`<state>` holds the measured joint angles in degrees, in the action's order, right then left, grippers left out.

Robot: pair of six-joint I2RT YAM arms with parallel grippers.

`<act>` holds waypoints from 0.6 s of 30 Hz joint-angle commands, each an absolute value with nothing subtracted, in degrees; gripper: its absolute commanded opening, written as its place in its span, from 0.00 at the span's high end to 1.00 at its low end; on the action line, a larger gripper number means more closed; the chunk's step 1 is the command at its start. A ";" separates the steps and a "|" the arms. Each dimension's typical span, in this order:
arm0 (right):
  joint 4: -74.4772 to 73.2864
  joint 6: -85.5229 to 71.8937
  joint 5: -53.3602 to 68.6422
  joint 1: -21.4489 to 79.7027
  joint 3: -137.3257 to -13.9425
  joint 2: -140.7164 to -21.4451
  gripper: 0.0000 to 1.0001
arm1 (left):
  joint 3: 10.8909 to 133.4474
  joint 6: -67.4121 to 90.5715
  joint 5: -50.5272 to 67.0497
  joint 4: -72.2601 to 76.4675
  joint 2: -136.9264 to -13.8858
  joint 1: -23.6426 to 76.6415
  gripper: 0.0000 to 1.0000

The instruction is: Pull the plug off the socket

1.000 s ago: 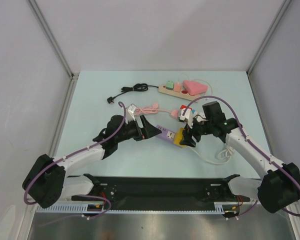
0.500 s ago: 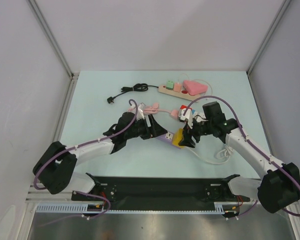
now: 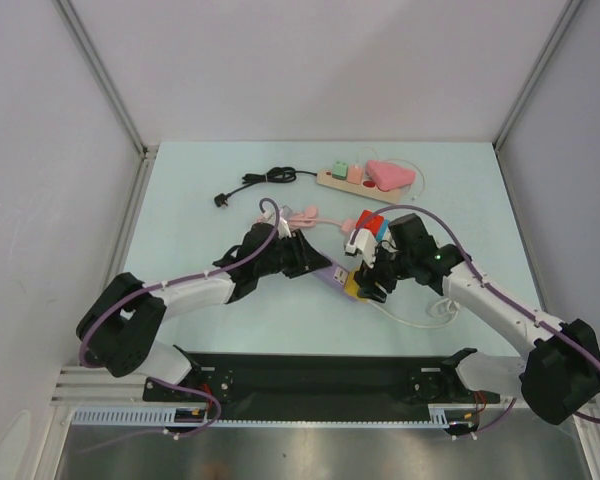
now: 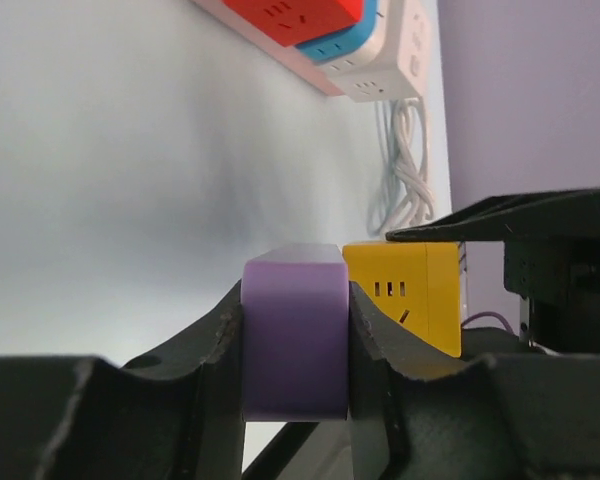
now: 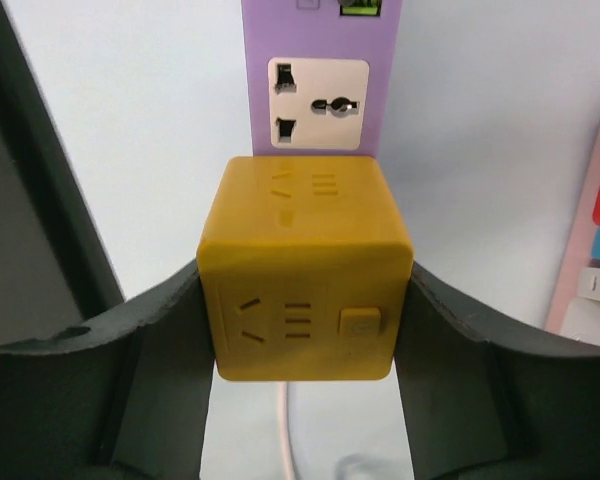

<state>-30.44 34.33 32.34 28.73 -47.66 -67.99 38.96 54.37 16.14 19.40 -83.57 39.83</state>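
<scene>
Left gripper (image 4: 296, 305) newly tight around socket (image 5: 318, 90)

- purple power strip (image 5: 320, 40): plain lilac-purple, white socket face with black holes, small green spot at its far end
- yellow cube adapter (image 5: 305, 270): solid mustard yellow, dark slots, button the same yellow
- left gripper (image 4: 295, 330): matte black fingers
- right gripper (image 5: 305, 300): matte black fingers
- arms (image 3: 190, 295): white links, black joints, purple cable loops
- second strip (image 4: 280, 65): pink base carrying red cube (image 4: 300, 15), blue cube (image 4: 345, 45), white cube (image 4: 395, 60)
- back strip (image 3: 330, 182): tan base, green cube (image 3: 337, 167), peach-pink cube (image 3: 355, 172), pink wedge (image 3: 388, 175)
- black cable (image 3: 265, 180): all black, plug too
- pink cable (image 3: 300, 214): pale pink
- white cable (image 4: 405, 170): white
- table (image 3: 200, 210): pale mint, no pattern
</scene>
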 commanded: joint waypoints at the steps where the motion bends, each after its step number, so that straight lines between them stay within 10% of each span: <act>1: -23.03 33.67 26.58 35.67 -48.78 -67.41 1.00 | 41.92 51.60 9.33 16.44 -83.06 41.05 1.00; 18: -25.93 29.28 48.16 17.49 -52.30 -67.94 1.00 | 35.77 44.47 12.92 21.45 -81.30 40.96 1.00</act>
